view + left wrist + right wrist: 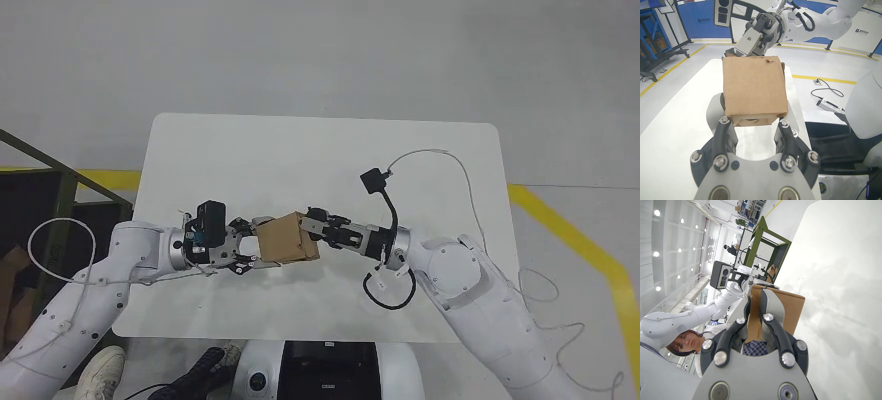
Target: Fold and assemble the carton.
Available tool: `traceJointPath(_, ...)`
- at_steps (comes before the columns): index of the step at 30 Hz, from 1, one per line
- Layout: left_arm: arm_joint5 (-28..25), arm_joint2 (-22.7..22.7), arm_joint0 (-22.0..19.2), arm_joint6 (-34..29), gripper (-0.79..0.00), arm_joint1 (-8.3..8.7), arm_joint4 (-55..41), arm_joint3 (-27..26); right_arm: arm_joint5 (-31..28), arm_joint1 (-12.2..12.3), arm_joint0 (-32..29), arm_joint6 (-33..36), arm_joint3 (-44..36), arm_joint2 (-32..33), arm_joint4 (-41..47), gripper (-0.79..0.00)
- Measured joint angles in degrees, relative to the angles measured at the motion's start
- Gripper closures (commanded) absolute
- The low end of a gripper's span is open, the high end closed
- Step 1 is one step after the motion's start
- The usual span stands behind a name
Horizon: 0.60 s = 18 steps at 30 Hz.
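Observation:
A brown cardboard carton (285, 240) is held between my two grippers over the near middle of the white table (320, 150). My left gripper (247, 250) grips one end, with its fingers (715, 106) pressed against the carton's (753, 85) two sides; folded flaps show at that end. My right gripper (316, 228) is at the opposite end, also seen past the carton as the right gripper (740, 52). The right gripper (755, 294) is shut, and its fingers rest against the carton's end.
A green metal rack (30, 170) with loose cardboard stands off the table's left edge. Yellow floor lines (560, 220) run on either side of the table. A grey power unit with a black cable (829, 105) lies on the floor beyond the table edge.

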Motion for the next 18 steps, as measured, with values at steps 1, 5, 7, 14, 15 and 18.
traceJointPath(1, 0.00, -0.02, 0.02, 0.00, -0.289, 0.02, 0.03, 0.02, -0.04, -0.01, -0.07, -0.22, 0.09, 0.12, 0.21, -0.215)
traceJointPath(5, 0.00, -0.07, 0.12, 0.11, -0.289, 0.07, 0.02, 0.02, -0.38, 0.04, -0.57, -0.49, 0.13, 0.79, 1.27, -0.203)
traceJointPath(7, 0.00, -0.05, 0.16, 0.18, -0.289, 0.10, -0.07, 0.03, -0.61, 0.10, -0.87, -0.22, -0.02, 1.03, 1.64, -0.092)
traceJointPath(14, 0.00, -0.22, 0.13, 0.28, -0.286, 0.15, -0.23, 0.20, -1.15, 0.21, -1.48, 0.43, -0.38, 1.46, 2.02, 0.000)
traceJointPath(15, 0.00, -0.28, 0.13, 0.29, -0.286, 0.15, -0.25, 0.25, -1.25, 0.22, -1.56, 0.52, -0.41, 1.48, 2.05, 0.000)
traceJointPath(18, 0.00, -0.41, 0.17, 0.27, -0.289, 0.17, -0.29, 0.30, -1.43, 0.21, -1.60, 0.71, -0.41, 1.33, 1.88, 0.000)
